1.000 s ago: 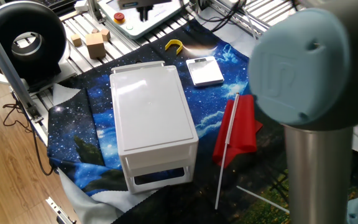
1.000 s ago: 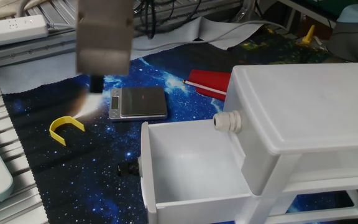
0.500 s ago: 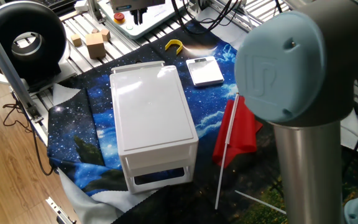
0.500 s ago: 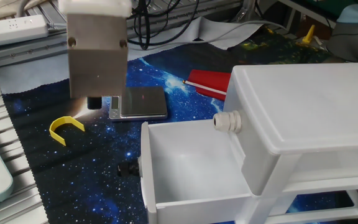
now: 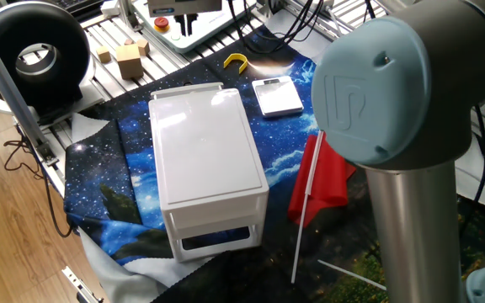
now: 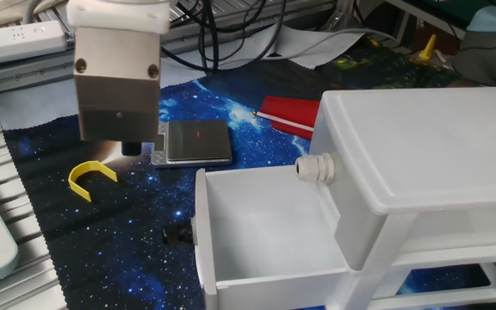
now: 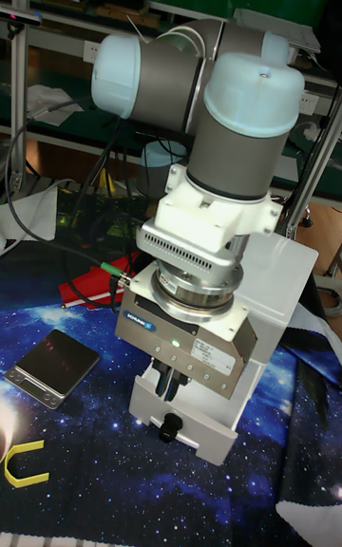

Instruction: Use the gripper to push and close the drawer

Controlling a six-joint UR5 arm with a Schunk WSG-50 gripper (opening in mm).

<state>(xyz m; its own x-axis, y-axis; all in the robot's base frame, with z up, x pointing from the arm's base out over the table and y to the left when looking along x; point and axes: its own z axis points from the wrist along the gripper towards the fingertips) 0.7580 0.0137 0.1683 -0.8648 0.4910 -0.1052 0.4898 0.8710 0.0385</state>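
The white cabinet (image 6: 429, 146) stands on the starry cloth with its top drawer (image 6: 265, 228) pulled far out and empty. In the other fixed view the gripper (image 6: 131, 148) hangs left of the drawer's front wall, apart from it, above the cloth. Only one black fingertip shows there. In the tall fixed view the gripper (image 7: 171, 387) sits just in front of the drawer front (image 7: 204, 438), above its black knob (image 7: 169, 431). Its fingers look pressed together with nothing between them. In one fixed view the drawer (image 5: 185, 91) sticks out at the cabinet's far end.
A small scale (image 6: 192, 142) and a yellow C-shaped piece (image 6: 91, 179) lie on the cloth near the gripper. A red folded item with a white rod (image 6: 291, 114) lies behind the cabinet. The big pale-blue arm joint (image 5: 394, 84) blocks the right of one fixed view.
The gripper has moved left and lower in the other fixed view, out in front of the open drawer. The arm joint has shifted left. The drawer has not moved.
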